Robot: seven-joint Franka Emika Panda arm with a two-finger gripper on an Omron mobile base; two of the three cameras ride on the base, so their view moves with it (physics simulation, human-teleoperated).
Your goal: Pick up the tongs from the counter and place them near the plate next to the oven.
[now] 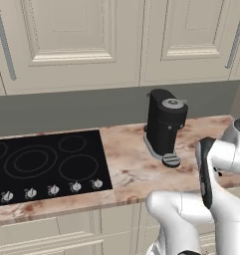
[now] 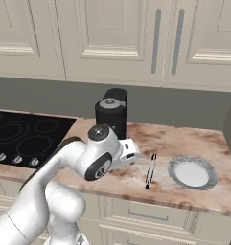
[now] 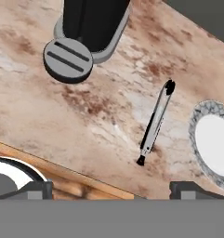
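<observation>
A white robot arm reaches over a pinkish-brown marbled counter in a rendered kitchen, w/ cream cabinets above and a black cooktop to the left. The tongs lie flat on the counter, thin and silver w/ dark tips, between a black coffee machine and a round plate, just beside the plate but apart from it. In the right base view the tongs run roughly front to back, close to the counter's front edge. The gripper hangs above the counter w/ nothing between its tips; the two dark fingertips stand wide apart, so the pincer is released. Step in hand looks like the approach to pick up the tongs. To do it well: shift the hand toward the tongs, which sit right of centre in the hand view, turn the wrist so the jaws close across the thin shaft, not along it, aim mid-shaft for balance, then descend straight. Risk: the shaft is slim and low, so tips may scrape stone or nudge it into the plate. The plate has a grey patterned rim and a white centre; nothing is on it.
</observation>
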